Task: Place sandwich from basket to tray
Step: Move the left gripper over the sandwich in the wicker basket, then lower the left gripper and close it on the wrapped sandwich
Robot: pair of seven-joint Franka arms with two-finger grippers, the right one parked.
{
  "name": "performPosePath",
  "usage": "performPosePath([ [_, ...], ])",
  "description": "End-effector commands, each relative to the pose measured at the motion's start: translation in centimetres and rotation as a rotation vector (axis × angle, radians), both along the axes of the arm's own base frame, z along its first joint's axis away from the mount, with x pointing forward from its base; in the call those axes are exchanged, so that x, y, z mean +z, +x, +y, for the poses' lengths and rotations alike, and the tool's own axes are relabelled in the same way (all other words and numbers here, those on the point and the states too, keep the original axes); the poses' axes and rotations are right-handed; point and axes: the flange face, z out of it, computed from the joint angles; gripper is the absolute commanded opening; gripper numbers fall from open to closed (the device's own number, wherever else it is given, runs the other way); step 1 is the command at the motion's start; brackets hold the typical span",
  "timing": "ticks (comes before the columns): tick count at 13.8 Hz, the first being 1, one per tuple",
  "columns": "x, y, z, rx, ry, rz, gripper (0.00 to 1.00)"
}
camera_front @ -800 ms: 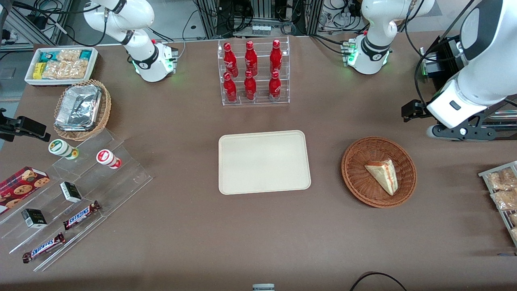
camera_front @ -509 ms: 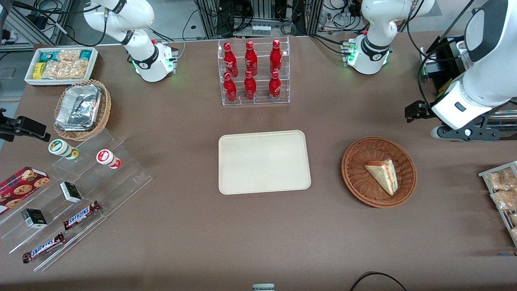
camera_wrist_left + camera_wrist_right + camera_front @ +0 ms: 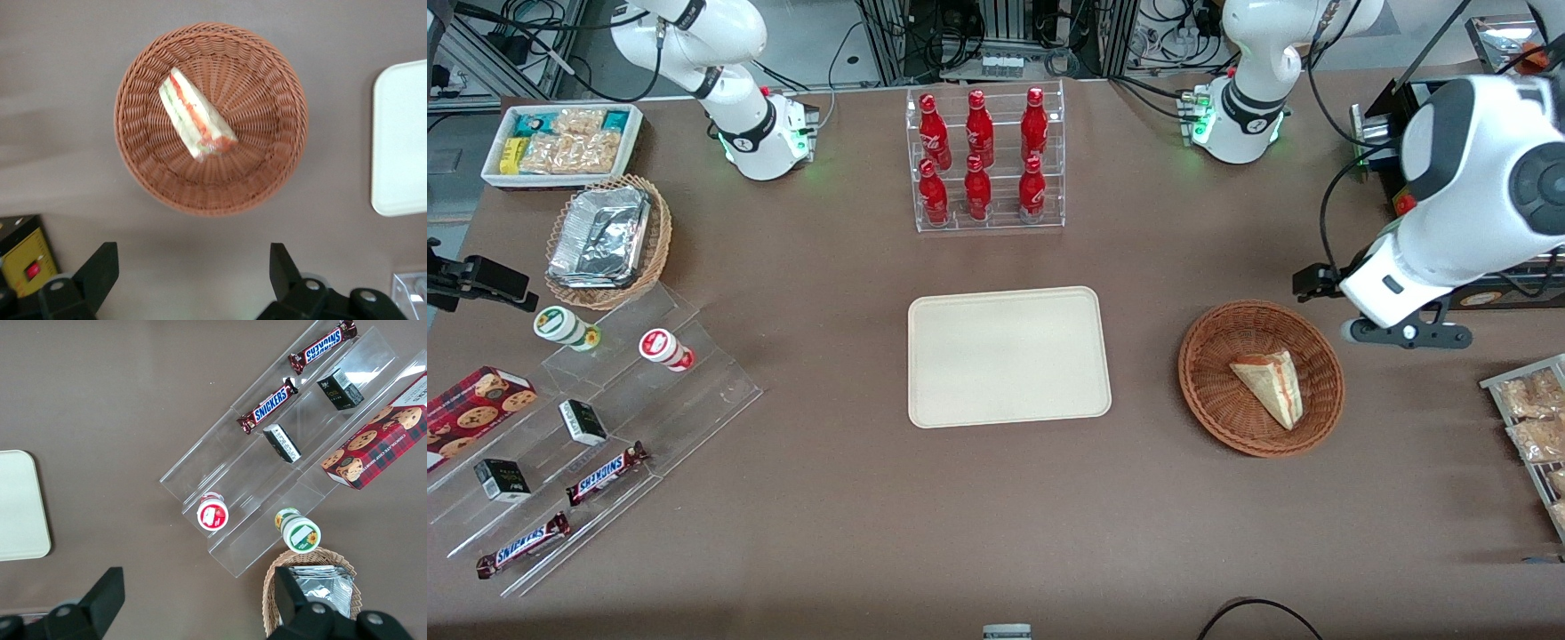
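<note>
The sandwich [image 3: 1270, 387], a wrapped pale wedge with red and green filling along one edge, lies in the round reddish-brown wicker basket [image 3: 1193, 391]. The cream tray [image 3: 1009, 356] sits bare beside the basket, toward the parked arm's end of the table. My left arm's gripper [image 3: 1405, 335] hovers above the table just outside the basket's rim, a little farther from the front camera than the sandwich. In the left wrist view the gripper [image 3: 190, 267] is open with nothing between its black fingers [image 3: 100, 267]. That view also shows the sandwich [image 3: 195, 115], the basket [image 3: 267, 167] and a corner of the tray [image 3: 403, 140].
A clear rack of red bottles [image 3: 985, 160] stands farther back than the tray. Snack packets on a tray [image 3: 1534, 418] lie at the working arm's table edge. A black and yellow box [image 3: 27, 263] is close to the gripper. Clear display steps [image 3: 596, 418] with snacks occupy the parked arm's end.
The left arm has lowered its gripper, with hardly any sideways movement. The sandwich, basket and tray have not moved.
</note>
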Motion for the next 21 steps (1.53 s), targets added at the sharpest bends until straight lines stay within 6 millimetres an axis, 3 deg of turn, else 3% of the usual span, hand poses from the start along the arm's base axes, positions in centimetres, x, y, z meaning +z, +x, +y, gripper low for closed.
performPosePath([
  [1, -4.7, -0.8, 2.0, 0.018, -0.013, -0.044, 1.0],
  [7, -10.4, -0.5, 3.5, 0.087, -0.028, -0.105, 1.0],
  [11, -14.0, 0.8, 3.0, 0.501, -0.009, -0.144, 1.0],
  [15, -16.0, 2.0, 2.3, 0.805, -0.009, -0.158, 1.0],
  [18, -16.1, 2.2, 1.7, 0.876, -0.009, -0.156, 1.0],
  [21, -17.5, 2.0, 0.9, 0.875, 0.005, -0.125, 1.0],
])
